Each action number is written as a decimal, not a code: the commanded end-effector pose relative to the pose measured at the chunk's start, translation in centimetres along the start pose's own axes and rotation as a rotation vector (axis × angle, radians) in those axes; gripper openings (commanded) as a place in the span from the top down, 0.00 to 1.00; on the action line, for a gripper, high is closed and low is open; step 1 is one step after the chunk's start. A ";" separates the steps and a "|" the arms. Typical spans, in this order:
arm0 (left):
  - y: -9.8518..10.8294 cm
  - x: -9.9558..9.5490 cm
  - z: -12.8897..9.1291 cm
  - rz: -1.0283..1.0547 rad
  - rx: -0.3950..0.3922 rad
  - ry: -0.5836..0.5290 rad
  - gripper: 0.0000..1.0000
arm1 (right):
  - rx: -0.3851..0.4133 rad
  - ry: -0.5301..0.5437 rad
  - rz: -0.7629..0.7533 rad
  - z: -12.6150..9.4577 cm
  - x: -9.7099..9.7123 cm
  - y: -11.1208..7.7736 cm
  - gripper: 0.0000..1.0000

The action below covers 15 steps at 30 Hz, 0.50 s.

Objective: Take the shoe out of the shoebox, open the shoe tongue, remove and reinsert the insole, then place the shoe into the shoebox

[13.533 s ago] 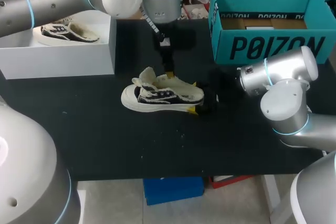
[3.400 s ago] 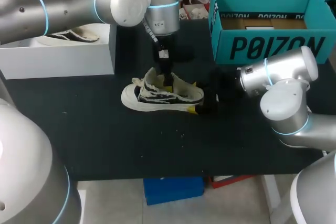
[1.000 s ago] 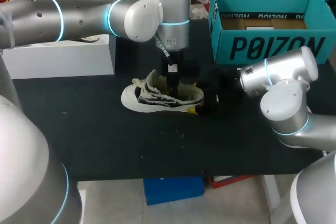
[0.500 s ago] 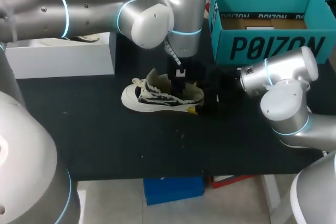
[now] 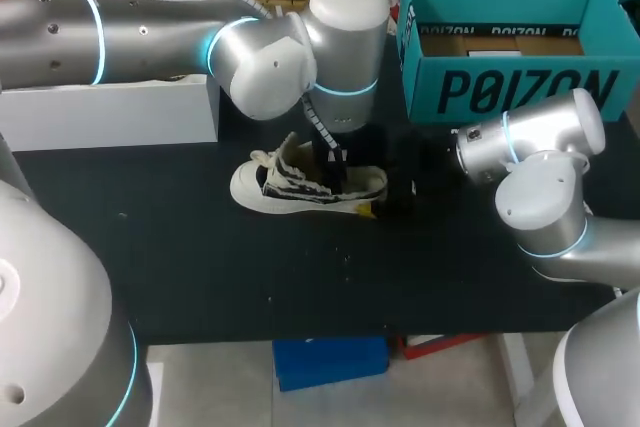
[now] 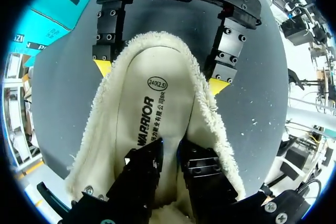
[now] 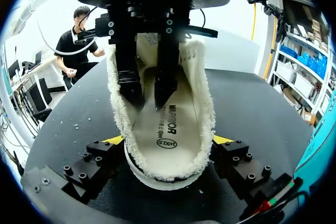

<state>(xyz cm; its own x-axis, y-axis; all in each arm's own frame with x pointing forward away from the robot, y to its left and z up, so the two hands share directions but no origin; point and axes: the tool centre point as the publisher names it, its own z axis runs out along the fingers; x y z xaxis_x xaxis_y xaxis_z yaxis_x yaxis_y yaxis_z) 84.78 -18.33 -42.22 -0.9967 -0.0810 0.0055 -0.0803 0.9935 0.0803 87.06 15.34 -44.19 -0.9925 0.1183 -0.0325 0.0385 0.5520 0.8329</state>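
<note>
Left claw (image 6: pixel 177 150) is down inside the shoe (image 5: pixel 300 187), fingers (image 6: pixel 147 166) narrowly parted, tips on the insole (image 6: pixel 152 114). Right claw (image 7: pixel 168 141) clamps the shoe's back end from both sides; the shoe lies on the counter (image 5: pixel 200 267).

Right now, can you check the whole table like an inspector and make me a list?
Surface: black table, with the shoe standing on it.
Job's things: shoe on its sole near the middle, outside the teal shoebox at the right rear; insole lying inside the shoe.
Other shoe: in the white box at the left rear.
Grippers: left gripper down inside the shoe, at the insole; right gripper shut on the shoe's heel.
Cables: thin striped cable at the left wrist.
Surroundings: nothing seen touching the table or arms.
</note>
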 end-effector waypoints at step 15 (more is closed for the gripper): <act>2.5 -0.3 8.6 -0.077 -0.075 -0.272 0.78 | 0.005 -0.001 0.003 -0.1 -0.2 -0.1 1.00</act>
<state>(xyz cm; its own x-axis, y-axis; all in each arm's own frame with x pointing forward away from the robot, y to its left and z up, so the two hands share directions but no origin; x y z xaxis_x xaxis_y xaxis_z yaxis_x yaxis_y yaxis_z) 84.67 -17.35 -42.34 -0.9708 -0.1302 -0.2015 -0.1620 0.9752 0.1505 87.01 15.39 -44.17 -0.9925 0.1180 -0.0331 0.0378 0.5520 0.8330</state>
